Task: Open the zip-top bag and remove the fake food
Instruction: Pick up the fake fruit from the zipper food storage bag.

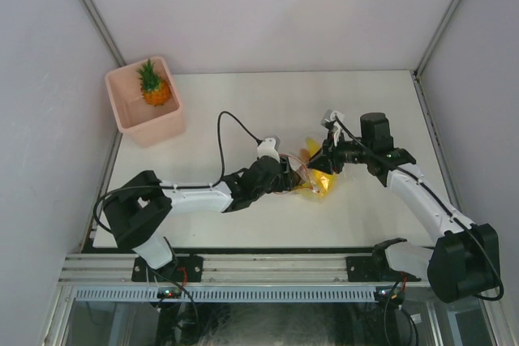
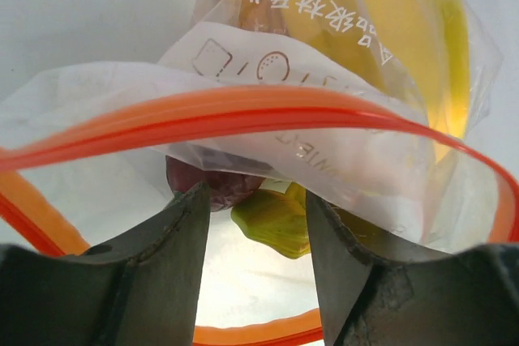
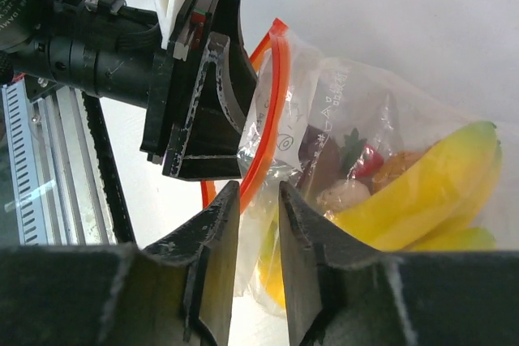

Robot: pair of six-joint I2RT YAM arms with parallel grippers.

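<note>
While looking down from the top camera, can make out the zip-top bag [image 1: 315, 177] lying on the white table [image 1: 365, 103] near its middle, caught between the left gripper [image 1: 290, 174] and the right gripper [image 1: 328, 160]. Through the left wrist camera, finds the red-orange zip strip [image 2: 243, 115] parted into a wide loop, with the left fingers [image 2: 174, 257] spread apart at the mouth and closed on nothing. Just beyond them, inside the plastic, spots the fake food [image 2: 373, 54]: a green piece [image 2: 272, 220], a dark red piece [image 2: 223, 186] and, deeper in, the yellow banana bunch [image 3: 422, 192]. From the right wrist camera, shows the right fingers [image 3: 211, 265] drawn nearly together on the bag's rim beside the strip, but not closed on it, and cannot confirm contact at the very tips. Well apart, at the far left corner, can see the orange pineapple [image 1: 154, 88] sitting inside the pink bin [image 1: 134, 123].
</note>
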